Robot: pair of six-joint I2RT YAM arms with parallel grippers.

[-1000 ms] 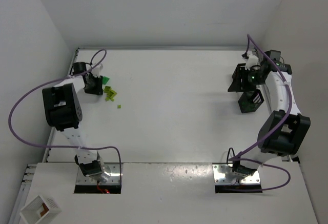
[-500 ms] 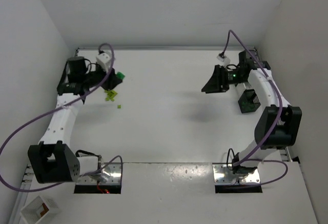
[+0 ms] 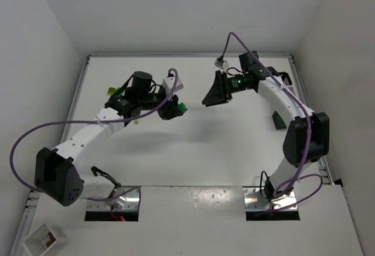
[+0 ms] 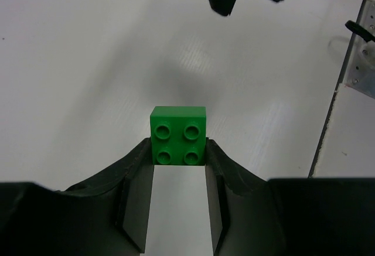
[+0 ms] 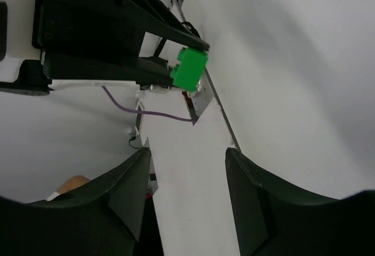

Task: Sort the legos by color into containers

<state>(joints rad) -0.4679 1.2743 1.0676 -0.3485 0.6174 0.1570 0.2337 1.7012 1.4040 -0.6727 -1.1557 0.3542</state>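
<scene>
My left gripper (image 3: 177, 108) is shut on a bright green lego (image 3: 183, 108) and holds it above the middle of the table. In the left wrist view the four-stud green lego (image 4: 179, 135) sits between my fingertips (image 4: 140, 150). My right gripper (image 3: 210, 96) is open and empty, just right of the left one and facing it. The right wrist view shows its spread fingers (image 5: 132, 174) and the green lego (image 5: 189, 68) beyond them. Lime legos (image 3: 111, 90) lie at the far left. A black slatted container (image 3: 279, 120) stands at the right, mostly hidden by my right arm.
A white box with a brown inside (image 3: 42, 238) sits at the bottom left, off the table top. White walls close in the table at the back and on both sides. Purple cables loop from both arms.
My left arm has swung right from the far left corner to the middle, carrying the green lego. My right arm has swung left from the far right towards it.
</scene>
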